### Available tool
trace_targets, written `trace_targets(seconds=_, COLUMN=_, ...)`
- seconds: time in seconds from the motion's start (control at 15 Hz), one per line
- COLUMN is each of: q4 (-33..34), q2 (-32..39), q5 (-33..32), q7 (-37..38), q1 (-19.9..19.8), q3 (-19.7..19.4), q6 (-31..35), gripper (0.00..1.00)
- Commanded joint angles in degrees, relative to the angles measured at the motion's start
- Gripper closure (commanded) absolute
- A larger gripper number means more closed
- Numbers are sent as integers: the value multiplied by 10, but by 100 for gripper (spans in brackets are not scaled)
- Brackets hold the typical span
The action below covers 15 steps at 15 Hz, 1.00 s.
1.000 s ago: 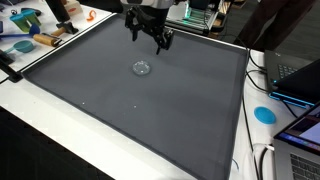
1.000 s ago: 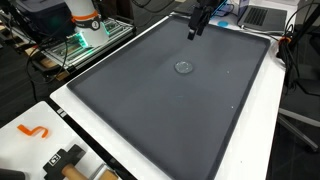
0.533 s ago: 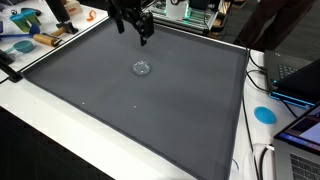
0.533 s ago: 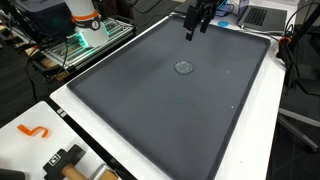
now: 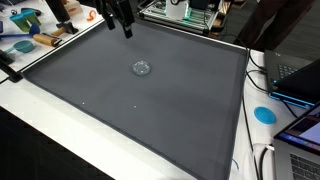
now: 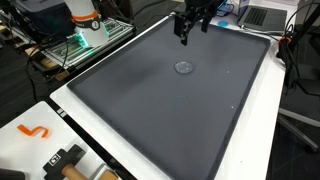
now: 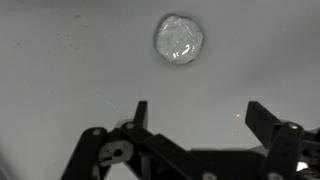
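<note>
A small clear round lid-like disc [image 5: 142,68] lies on the big dark grey mat [image 5: 150,110]; it shows in both exterior views [image 6: 183,68] and near the top of the wrist view [image 7: 178,39]. My gripper [image 5: 125,28] hangs in the air over the mat's far edge, well away from the disc [image 6: 185,35]. In the wrist view the gripper [image 7: 197,112] is open, its two dark fingers [image 7: 262,120] spread wide with only bare mat between them. Nothing is held.
The mat lies on a white table [image 5: 60,140]. Tools and orange pieces sit at a table corner [image 5: 40,38], [image 6: 60,158]. A blue disc [image 5: 264,114], laptops and cables [image 5: 295,85] line one side. A rack with green lights [image 6: 85,40] stands beyond the table.
The gripper has moved sideways along the mat's far edge, leftward in exterior view 1, staying open and empty. The disc has not moved.
</note>
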Motion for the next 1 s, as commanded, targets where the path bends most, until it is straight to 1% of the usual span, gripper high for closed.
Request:
trace_targets(seconds=0.0, q4=-52, q2=-32, q5=63, q7=-39, q1=-21, q3=-6, q6=31, gripper=0)
trace_targets(seconds=0.27, q4=-97, q2=-51, q5=134, q7=-86, q1=-41, q3=-11, q6=73, gripper=0)
trace_targets(seconds=0.47, q4=-131, q2=-63, q5=174, q7=-119, q1=-51, q3=-15, q6=101, gripper=0)
trace_targets(seconds=0.93, q4=-194, q2=-85, q5=259, q7=-204, q1=-60, q3=-15, q6=156, gripper=0)
